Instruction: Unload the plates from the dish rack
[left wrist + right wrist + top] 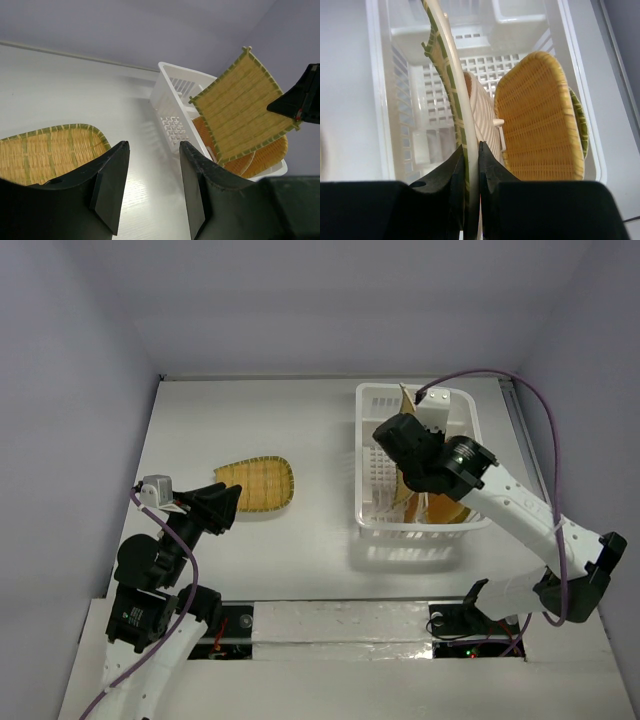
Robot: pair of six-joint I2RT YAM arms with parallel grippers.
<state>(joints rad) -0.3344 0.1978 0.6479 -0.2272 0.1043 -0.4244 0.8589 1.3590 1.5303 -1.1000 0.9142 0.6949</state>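
The white dish rack (372, 462) stands on the right of the table. My right gripper (400, 435) is over it, shut on the edge of a square woven plate with a green rim (445, 70) that it holds upright above the rack. The left wrist view shows this plate (242, 107) raised over the rack (172, 100). An orange woven plate (537, 115) and a pale round one (482, 115) lean inside the rack (380, 100). A fan-shaped plate (255, 485) lies flat on the table. My left gripper (225, 502) is open and empty at its near left edge.
The walls of the enclosure close in the table at the back and on both sides. A purple cable loops over the right arm (520, 380). The fan-shaped plate also shows at the left of the left wrist view (45, 150).
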